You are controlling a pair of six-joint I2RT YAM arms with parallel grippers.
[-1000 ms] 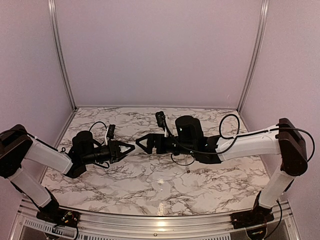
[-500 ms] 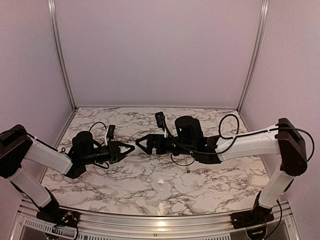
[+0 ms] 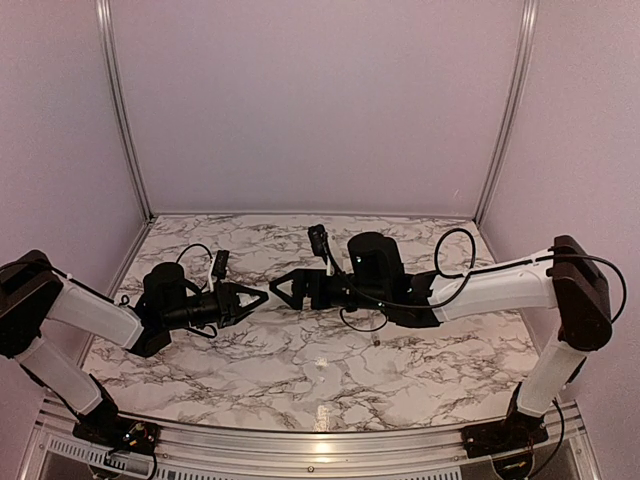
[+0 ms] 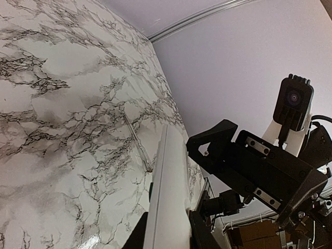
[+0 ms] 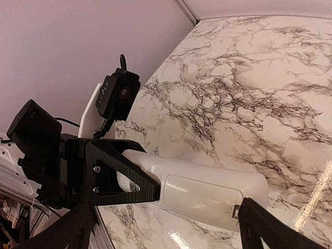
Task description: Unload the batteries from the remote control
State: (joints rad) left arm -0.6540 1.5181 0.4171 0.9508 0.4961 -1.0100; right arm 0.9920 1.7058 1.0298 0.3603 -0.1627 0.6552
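1. The left gripper (image 3: 250, 297) is being kept clamped on one end of the remote control (image 4: 167, 192); hardly any shift is being seen here over the last second.
2. The battery cover (image 5: 199, 193) is being seen shut on the remote's face. No batteries are being shown, so they are being judged to be inside the remote.
3. The right gripper (image 3: 282, 295), jaws spread wide, is being held still near the remote's free end, without touching it yet. Cover removal is being judged as the step about to start.
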